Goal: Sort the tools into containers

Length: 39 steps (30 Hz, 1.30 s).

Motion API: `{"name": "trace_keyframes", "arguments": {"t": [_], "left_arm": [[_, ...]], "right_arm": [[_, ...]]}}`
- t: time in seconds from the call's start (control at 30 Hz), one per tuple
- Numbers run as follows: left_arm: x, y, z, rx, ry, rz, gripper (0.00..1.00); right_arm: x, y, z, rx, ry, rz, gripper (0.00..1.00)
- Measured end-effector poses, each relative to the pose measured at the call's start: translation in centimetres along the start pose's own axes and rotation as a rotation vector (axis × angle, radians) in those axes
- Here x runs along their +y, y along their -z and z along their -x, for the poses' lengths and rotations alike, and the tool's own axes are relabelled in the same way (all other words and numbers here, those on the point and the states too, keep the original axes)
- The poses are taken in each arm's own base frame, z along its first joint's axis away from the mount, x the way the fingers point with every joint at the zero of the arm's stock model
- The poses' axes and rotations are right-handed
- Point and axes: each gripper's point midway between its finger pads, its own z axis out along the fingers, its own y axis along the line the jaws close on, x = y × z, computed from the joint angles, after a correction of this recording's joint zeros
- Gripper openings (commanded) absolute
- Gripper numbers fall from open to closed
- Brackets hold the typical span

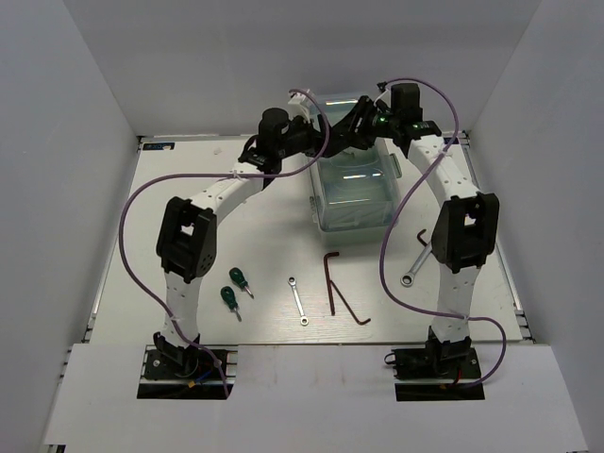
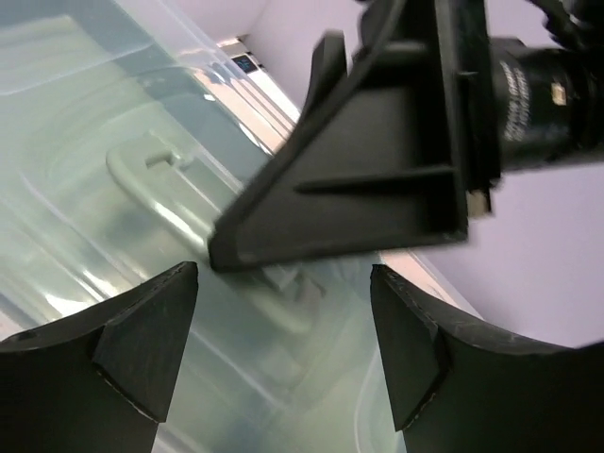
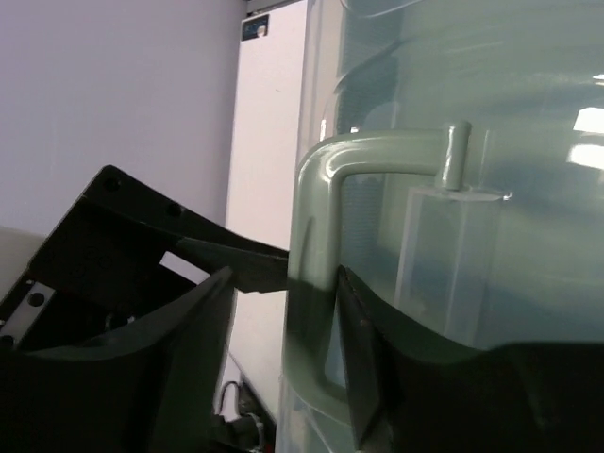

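1. Here, the mint-green toolbox (image 1: 354, 203) sits at the far middle of the table (image 1: 198, 189), and its translucent lid (image 2: 85, 104) is down.
2. Both arms reach over the box's far end and meet there.
3. The left gripper (image 2: 283, 349) hovers above the lid beside the handle (image 2: 156, 184). Its jaws are wide apart and hold nothing.
4. The right gripper (image 3: 285, 278) has one finger on each side of the handle's end. Its jaws are partly apart, and a gap shows between one finger and the bar, so they are not clamped on it.
5. All the tools lie on the table, on the near side of the box and outside it.
6. The two green screwdrivers (image 1: 234, 288) lie at the left, close together.
7. The small wrench (image 1: 298, 299) lies just right of them, and the two hex keys (image 1: 338, 291) lie near the middle.
8. The longer wrench (image 1: 415, 266) lies at the right, partly hidden by the right arm.
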Motion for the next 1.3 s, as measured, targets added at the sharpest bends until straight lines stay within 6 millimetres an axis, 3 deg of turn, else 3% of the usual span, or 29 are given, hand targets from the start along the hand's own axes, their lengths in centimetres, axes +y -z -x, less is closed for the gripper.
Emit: {"name": "trace_keyframes", "arguments": {"t": [0.07,0.2,0.4,0.5,0.63,0.73,0.8,0.87,0.93,0.97,1.0,1.07,1.17,1.3], "left_arm": [[0.3,-0.8,0.1,-0.003,-0.004,0.018,0.81],[0.3,-1.8,0.1,-0.001,-0.008,0.034,0.78],[0.0,-3.0,-0.1,-0.014,-0.001,0.067,0.73],[0.3,-3.0,0.0,-0.024,0.004,0.092,0.72],[0.7,-3.1,0.1,-0.034,0.012,0.129,0.72],[1.1,-3.1,0.2,-0.035,0.020,0.172,0.63],[1.4,-3.1,0.1,-0.023,0.030,0.205,0.56],[1.8,-3.1,-0.1,-0.008,0.037,0.238,0.49],[2.4,-3.0,-0.6,0.022,0.060,0.284,0.27],[2.3,-3.1,-0.4,0.022,0.066,0.288,0.27],[2.5,-3.1,-0.5,0.028,0.097,0.313,0.15],[2.6,-3.2,-0.5,0.037,0.112,0.321,0.01],[2.6,-3.5,-0.5,0.049,0.116,0.318,0.00],[2.5,-4.0,-0.4,0.059,0.119,0.306,0.00]], "right_arm": [[0.4,0.1,-0.3,0.017,-0.017,0.026,0.66],[1.0,0.7,0.2,0.008,-0.003,0.047,0.66],[0.4,3.7,1.8,-0.062,0.118,-0.068,0.65],[0.3,6.5,3.7,-0.165,0.245,-0.208,0.65],[1.1,12.7,5.6,-0.322,0.413,-0.361,0.65],[0.5,16.3,6.5,-0.399,0.475,-0.450,0.65],[-1.6,17.5,7.0,-0.415,0.476,-0.521,0.63],[-4.6,17.4,7.0,-0.386,0.449,-0.566,0.62],[-8.8,16.4,6.5,-0.311,0.390,-0.603,0.62],[-10.9,15.7,6.3,-0.272,0.358,-0.611,0.62],[-13.3,15.0,6.0,-0.226,0.316,-0.619,0.62],[-17.6,13.8,4.9,-0.143,0.226,-0.616,0.63],[-22.3,12.7,3.3,-0.056,0.095,-0.575,0.65],[-24.4,12.6,2.5,-0.021,0.002,-0.473,0.65]]}}
